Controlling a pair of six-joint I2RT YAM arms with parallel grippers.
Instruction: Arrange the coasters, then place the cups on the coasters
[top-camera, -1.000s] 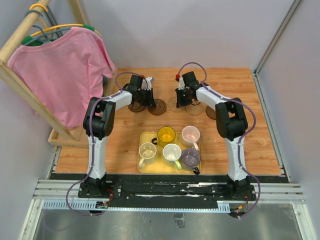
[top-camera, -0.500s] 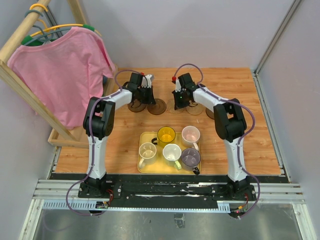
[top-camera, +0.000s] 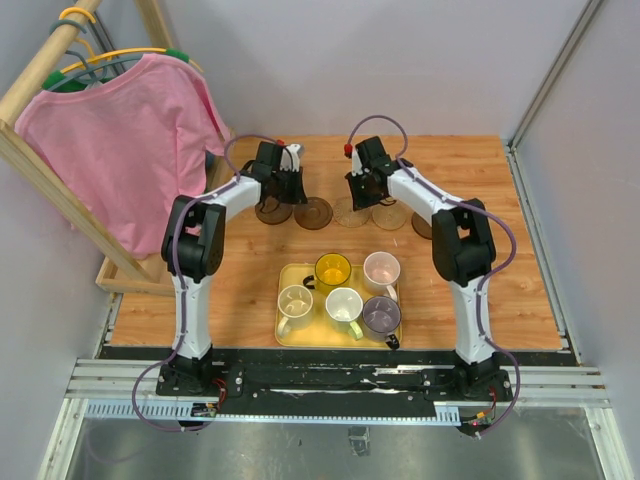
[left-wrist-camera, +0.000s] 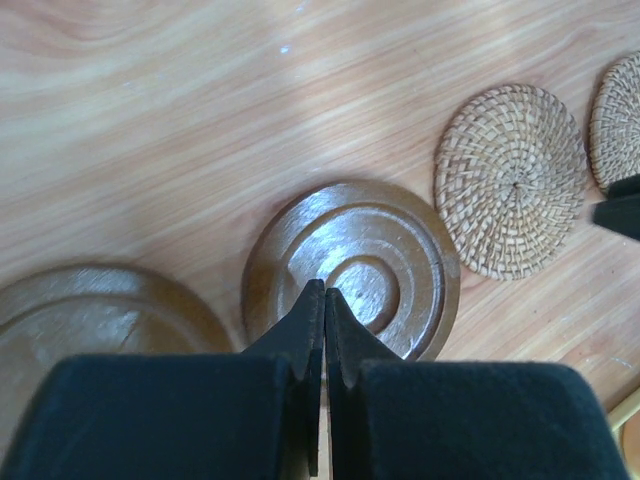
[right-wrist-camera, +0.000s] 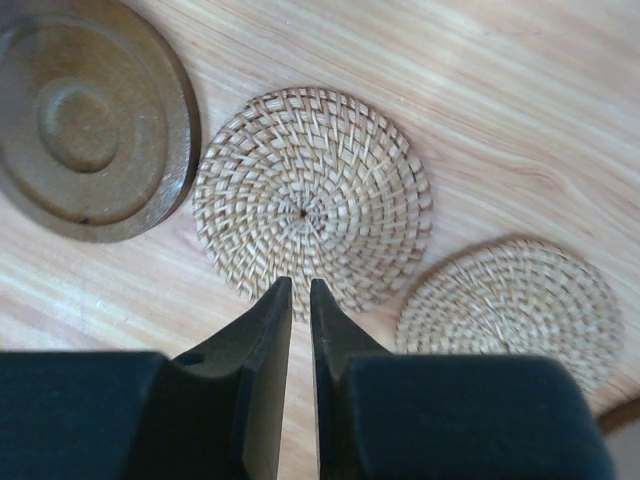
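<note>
Five coasters lie in a row on the wooden table: a dark brown coaster (top-camera: 268, 213), a second dark one (top-camera: 313, 213) (left-wrist-camera: 350, 275), two tan woven ones (top-camera: 351, 211) (top-camera: 388, 216) (right-wrist-camera: 312, 195) (right-wrist-camera: 515, 300), and a dark one (top-camera: 424, 226) partly under the right arm. My left gripper (top-camera: 283, 190) (left-wrist-camera: 323, 291) is shut and empty, with its tips over the second dark coaster. My right gripper (top-camera: 362, 194) (right-wrist-camera: 300, 284) hovers at the near rim of the left woven coaster, its jaws a narrow gap apart and holding nothing. Five cups stand on the yellow tray (top-camera: 290, 335): beige (top-camera: 295, 300), yellow (top-camera: 332, 270), white (top-camera: 343, 303), grey-purple (top-camera: 381, 314) and pink (top-camera: 381, 270).
A pink shirt (top-camera: 130, 140) hangs on a wooden rack at the left, and the rack's base (top-camera: 120, 275) runs along the table's left side. Grey walls close the back and right edges.
My right gripper has risen a little, and its jaws have parted slightly, leaving the woven coaster lying free. My left gripper has edged back and stays shut.
</note>
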